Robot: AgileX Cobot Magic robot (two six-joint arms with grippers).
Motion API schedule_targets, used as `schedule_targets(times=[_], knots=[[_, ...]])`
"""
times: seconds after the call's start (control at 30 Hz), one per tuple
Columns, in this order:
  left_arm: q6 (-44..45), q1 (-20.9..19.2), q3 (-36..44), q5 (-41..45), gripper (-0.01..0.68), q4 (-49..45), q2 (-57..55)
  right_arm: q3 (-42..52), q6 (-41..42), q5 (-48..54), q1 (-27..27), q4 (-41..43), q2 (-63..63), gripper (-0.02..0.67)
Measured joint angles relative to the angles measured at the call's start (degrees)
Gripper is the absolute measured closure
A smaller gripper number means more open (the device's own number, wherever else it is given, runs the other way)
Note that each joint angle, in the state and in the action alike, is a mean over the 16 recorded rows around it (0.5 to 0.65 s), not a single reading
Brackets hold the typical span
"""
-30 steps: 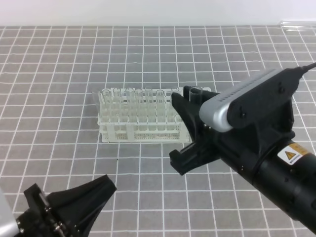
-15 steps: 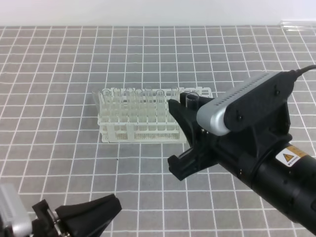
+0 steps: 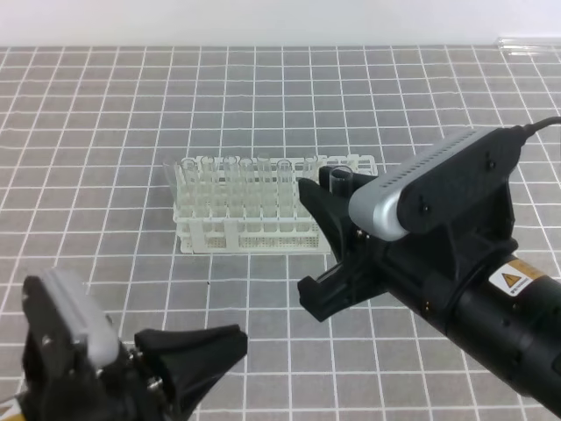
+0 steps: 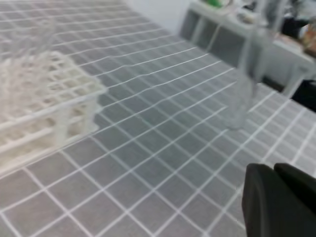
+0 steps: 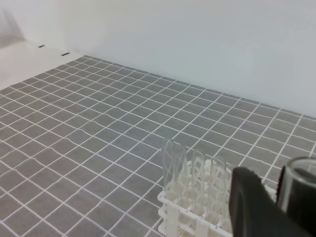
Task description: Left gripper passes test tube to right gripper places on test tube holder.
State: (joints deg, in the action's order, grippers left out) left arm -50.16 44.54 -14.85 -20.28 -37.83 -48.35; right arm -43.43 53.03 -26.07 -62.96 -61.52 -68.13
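You were past the handover and into the placing step: your right gripper (image 3: 329, 237) had its jaws closed on the test tube (image 3: 340, 181), which stood roughly upright with its open rim showing above the jaws, just beside the right end of the test tube holder (image 3: 254, 210). Your left gripper (image 3: 197, 351) held nothing; it sat low at the near left, well apart from the rack, jaws close together, though whether fully closed I cannot tell. Next, I judge, you needed to line the tube's round bottom over a free hole at the rack's right end and lower it straight before releasing. Against the frame a second earlier, your left gripper had swung rightward, and the right had eased slightly left and down.
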Motion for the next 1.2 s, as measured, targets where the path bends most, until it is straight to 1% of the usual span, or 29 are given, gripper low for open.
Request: schedule_targets(times=[0.17,0.3,0.47,0.67,0.77,0.93,1.2], knots=[[-9.47,0.0,-0.64,3.56,0.673,-9.12,5.72,0.0,0.0,0.05,0.0,-0.06,0.0,0.559],[-16.18,0.0,-0.59,8.87,0.673,-14.57,12.3,0.0,0.0,0.09,0.0,-0.08,0.0,0.559],[-19.85,0.04,0.0,17.78,0.673,-17.07,21.54,0.0,0.0,0.54,0.0,-0.1,0.0,0.559],[-19.98,0.51,2.13,25.42,0.673,-16.09,30.61,0.0,0.0,1.22,0.0,-0.14,0.0,0.559],[-19.29,0.9,4.03,27.5,0.673,-15.09,33.91,0.0,0.0,1.54,0.0,-0.16,0.0,0.559],[-18.3,1.56,8.05,27.11,0.673,-13.77,36.69,0.0,0.0,1.82,0.0,-0.23,0.0,0.559],[-17.69,2.17,13.66,26.06,0.673,-13.66,37.58,0.0,0.0,1.77,0.0,-0.26,0.0,0.559]])
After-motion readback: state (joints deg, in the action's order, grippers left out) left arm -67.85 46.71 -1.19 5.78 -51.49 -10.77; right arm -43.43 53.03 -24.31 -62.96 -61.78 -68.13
